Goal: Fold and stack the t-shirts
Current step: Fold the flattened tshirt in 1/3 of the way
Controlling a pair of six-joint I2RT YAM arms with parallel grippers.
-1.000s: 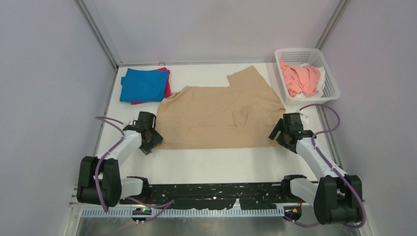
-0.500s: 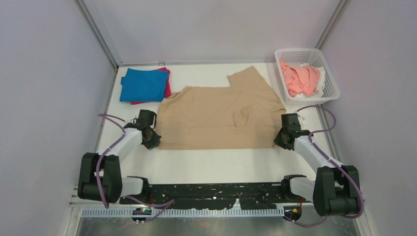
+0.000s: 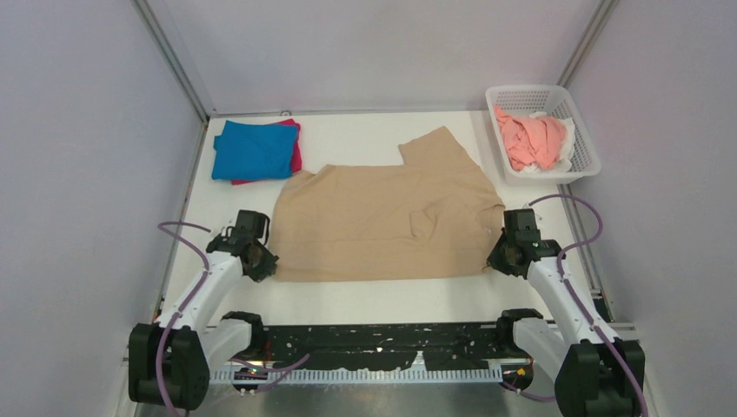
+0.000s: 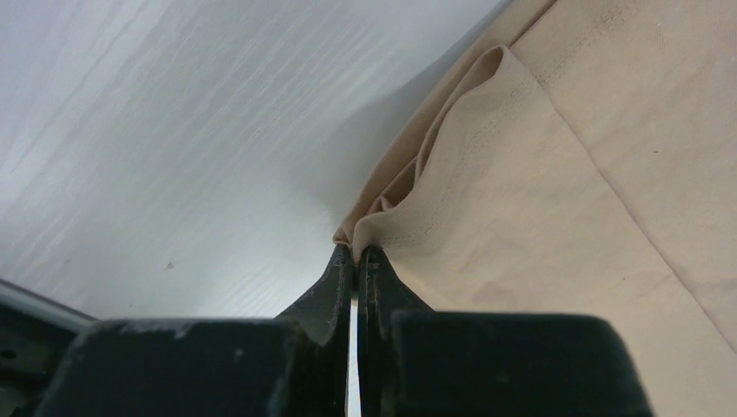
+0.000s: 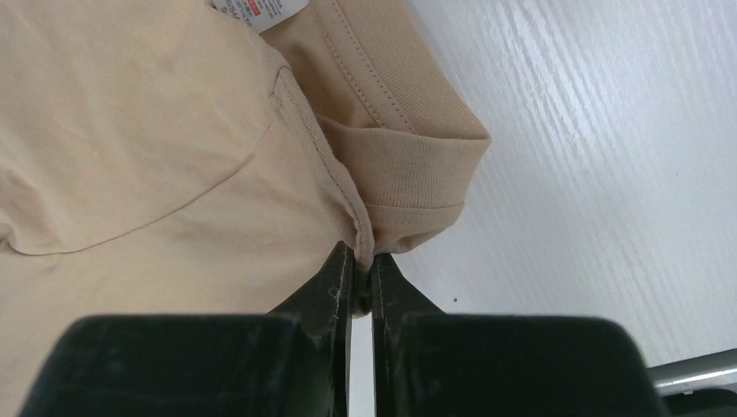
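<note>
Well, the worktop [image 3: 382,300] is the biggest thing, and the tan t-shirt [image 3: 382,221] is the biggest thing on it. The shirt lies spread out between the two pincers, with one sleeve sticking out on the side away from them. It is not folded up small yet, so I think its folding has only begun.

Next in size is the white basket [image 3: 530,89], which sits beyond the right pincer, well apart from it. A pink t-shirt [image 3: 532,139] is crumpled inside it, and a white t-shirt [image 3: 569,148] peeks out beside the pink one. Those two look untouched, so they are left to do.

Beyond the left pincer, also well apart, a blue t-shirt [image 3: 252,149] lies folded on top of a magenta t-shirt [image 3: 296,155]. That looks like the pile of finished shirts, so two seem done.

The left pincer [image 4: 356,252] is pressed together on the tan shirt's corner, right at the stitched hem. The right pincer [image 5: 363,256] is pressed together on the seam just next to the neck band. Both are down at the worktop, each pinching one end of the shirt's near edge.

So I would guess two shirts are done, one is in hand, and two wait in the basket.
</note>
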